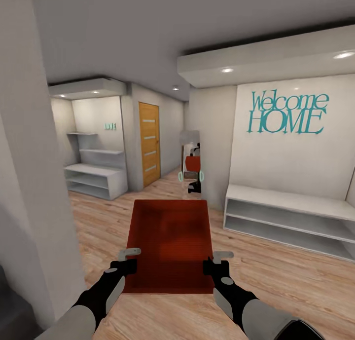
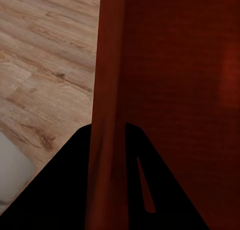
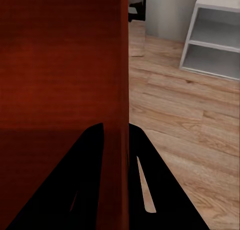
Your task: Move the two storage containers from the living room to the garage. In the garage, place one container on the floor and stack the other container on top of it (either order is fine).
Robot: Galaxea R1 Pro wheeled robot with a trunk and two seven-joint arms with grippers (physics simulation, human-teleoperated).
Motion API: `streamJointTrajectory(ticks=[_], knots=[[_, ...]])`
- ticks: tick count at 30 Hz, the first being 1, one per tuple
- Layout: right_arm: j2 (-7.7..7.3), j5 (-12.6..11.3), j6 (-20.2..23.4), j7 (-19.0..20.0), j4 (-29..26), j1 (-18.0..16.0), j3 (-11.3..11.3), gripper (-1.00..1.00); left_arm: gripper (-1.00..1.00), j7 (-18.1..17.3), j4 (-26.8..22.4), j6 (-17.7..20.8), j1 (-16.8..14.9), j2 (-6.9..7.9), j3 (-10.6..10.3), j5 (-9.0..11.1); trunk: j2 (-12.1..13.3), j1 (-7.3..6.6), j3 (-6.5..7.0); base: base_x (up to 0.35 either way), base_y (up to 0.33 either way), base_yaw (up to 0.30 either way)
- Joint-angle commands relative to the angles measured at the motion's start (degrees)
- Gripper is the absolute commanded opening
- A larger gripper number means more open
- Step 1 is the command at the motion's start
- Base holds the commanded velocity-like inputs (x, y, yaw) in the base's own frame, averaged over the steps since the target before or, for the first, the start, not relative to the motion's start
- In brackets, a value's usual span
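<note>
A red bin (image 1: 168,244) is carried in front of the robot, level and open side up, above a light wood floor (image 1: 276,285); the left gripper (image 1: 129,262) is clamped on its left wall near the near corner, and the right gripper (image 1: 215,263) is clamped on the right wall at the matching spot (one finger inside, one outside, as both wrist views show). In the left wrist view the thin wall (image 2: 105,115) runs straight between the dark fingers (image 2: 60,190); the right wrist view shows the same, wall (image 3: 119,89) pinched between fingers (image 3: 155,190). Ahead, a white wall bears teal lettering, "Welcome HOME" (image 1: 287,114), over a low white shelf (image 1: 291,216); a wooden door (image 1: 149,142) stands in the hall's left wall, with white shelving (image 1: 96,170) to its left; a mirror (image 1: 192,165) near the corner reflects the robot and bin.
</note>
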Motion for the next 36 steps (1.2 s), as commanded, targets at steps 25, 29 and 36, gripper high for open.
streamJointTrajectory(ticks=[25,29,36], knots=[[-1.71,-0.7,-0.2,0.0,3.8,0.0,-0.3,-1.0,-1.0,0.8,-0.3,0.3,-0.1,1.22,1.1,0.0,0.0,0.05,-0.01,0.322,-0.015,0.0],[-1.71,-0.7,-0.2,0.0,3.8,0.0,-0.3,-1.0,-1.0,0.8,-0.3,0.3,-0.1,1.23,1.1,0.0,0.0,0.05,-0.01,0.322,-0.08,0.0],[-1.71,-0.7,-0.1,0.0,3.8,0.0,-0.3,-1.0,-1.0,0.8,-0.3,0.3,-0.1,1.18,1.1,0.0,0.0,0.05,-0.01,0.322,-0.082,0.0]])
